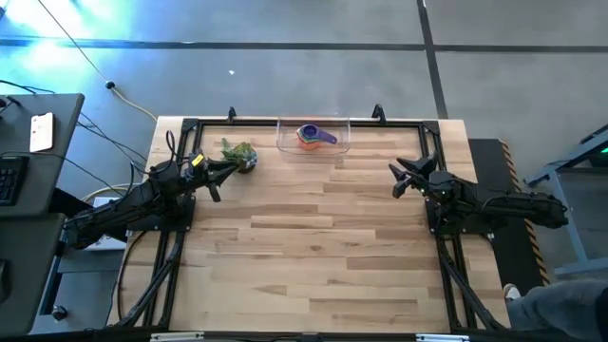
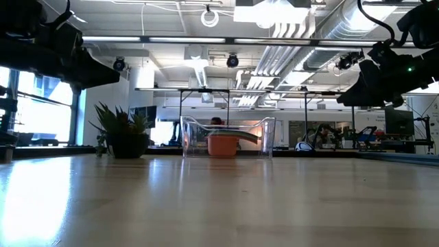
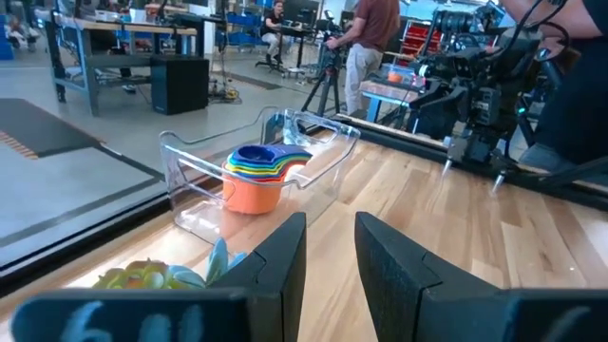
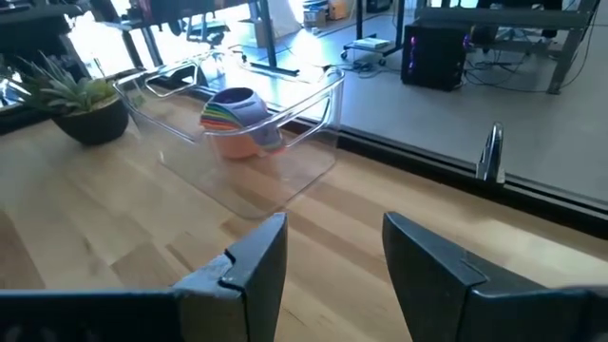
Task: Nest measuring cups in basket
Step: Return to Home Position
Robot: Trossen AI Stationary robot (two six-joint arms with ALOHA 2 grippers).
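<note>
The measuring cups (image 1: pixel 313 136) sit nested in one stack, orange outermost and purple on top, inside the clear basket (image 1: pixel 285 144) at the table's far edge. The stack (image 3: pixel 258 178) rests on the basket floor, as the right wrist view (image 4: pixel 237 122) also shows. My left gripper (image 1: pixel 231 167) hovers open above the table's left side, beside the small plant. My right gripper (image 1: pixel 396 180) hovers open over the right side. Both stand well clear of the basket.
A small spiky green plant in a dark pot (image 1: pixel 240 155) stands just left of the basket, close to my left gripper. A black frame rail (image 1: pixel 399 122) runs along the far edge. Bare wood (image 1: pixel 313 237) fills the middle and near side. People stand in the room beyond.
</note>
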